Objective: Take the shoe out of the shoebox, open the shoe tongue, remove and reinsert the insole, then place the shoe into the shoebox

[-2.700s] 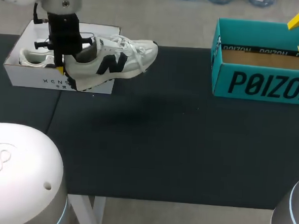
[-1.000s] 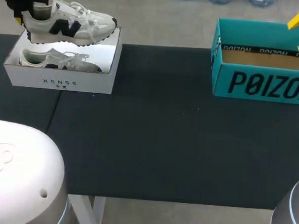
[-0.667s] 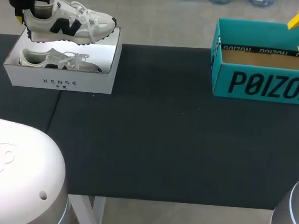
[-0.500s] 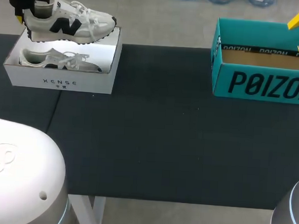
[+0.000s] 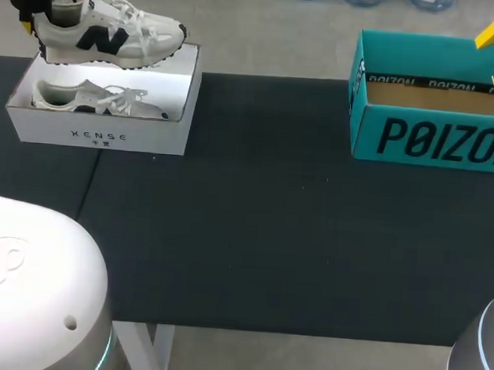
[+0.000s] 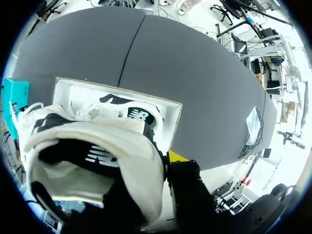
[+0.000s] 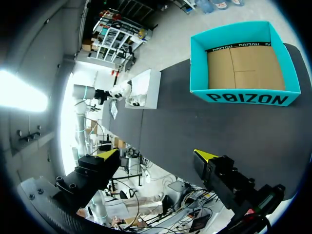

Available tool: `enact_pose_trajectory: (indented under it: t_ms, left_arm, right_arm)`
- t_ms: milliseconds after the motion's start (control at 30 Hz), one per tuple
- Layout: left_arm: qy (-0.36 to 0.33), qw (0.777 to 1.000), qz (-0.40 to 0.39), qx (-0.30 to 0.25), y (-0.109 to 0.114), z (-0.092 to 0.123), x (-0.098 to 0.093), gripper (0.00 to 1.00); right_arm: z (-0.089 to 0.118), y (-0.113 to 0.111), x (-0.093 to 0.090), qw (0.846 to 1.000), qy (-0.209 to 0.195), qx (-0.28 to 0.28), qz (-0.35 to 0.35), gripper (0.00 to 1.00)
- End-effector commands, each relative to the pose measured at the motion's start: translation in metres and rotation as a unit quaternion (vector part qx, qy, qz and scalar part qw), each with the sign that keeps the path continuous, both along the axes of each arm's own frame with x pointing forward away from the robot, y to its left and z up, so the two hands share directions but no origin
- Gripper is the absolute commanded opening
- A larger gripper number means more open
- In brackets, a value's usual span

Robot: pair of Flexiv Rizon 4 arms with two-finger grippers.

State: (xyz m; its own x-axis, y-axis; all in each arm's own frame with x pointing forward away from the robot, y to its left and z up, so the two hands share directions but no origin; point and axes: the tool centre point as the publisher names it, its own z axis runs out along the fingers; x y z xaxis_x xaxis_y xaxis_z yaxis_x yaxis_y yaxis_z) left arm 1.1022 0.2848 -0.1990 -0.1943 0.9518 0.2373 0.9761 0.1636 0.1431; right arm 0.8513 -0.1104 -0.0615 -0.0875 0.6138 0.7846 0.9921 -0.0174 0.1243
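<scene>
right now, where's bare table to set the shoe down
The dark table between the white shoebox and the teal box is bare, down to the near edge. Crowded: the white shoebox, with a second shoe inside and the left claw holding the other shoe just above it.

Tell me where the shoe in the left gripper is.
In the head view, the shoe hangs at the far left, held by its heel in the left gripper, just above the white shoebox.

- Teal box (image 5: pixel 434 139): large black lettering across its front wall, not transcribed.
- White shoebox (image 5: pixel 41 127): small dark lettering on its front.
- Shoe (image 5: pixel 113 38): dark letter logo on its side.
</scene>
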Motion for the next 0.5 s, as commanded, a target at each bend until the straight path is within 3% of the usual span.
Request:
enact_pose_trajectory:
  t_ms: [33,333,500]
  left_arm:
    - [-0.003,1.0,-0.017,0.01,0.019,-0.006,0.019,0.0]
    - [-0.025,0.998,0.003,0.057,0.051,-0.032,0.073,0.0]
    - [-0.024,0.999,0.006,0.026,0.062,-0.043,0.097,0.0]
  right_arm:
    - [0.0,0.0,0.001,1.0,0.001,-0.001,0.001,1.0]
    - [0.0,0.0,0.001,1.0,0.001,-0.001,0.001,1.0]
    - [0.0,0.0,0.001,1.0,0.001,-0.001,0.001,1.0]
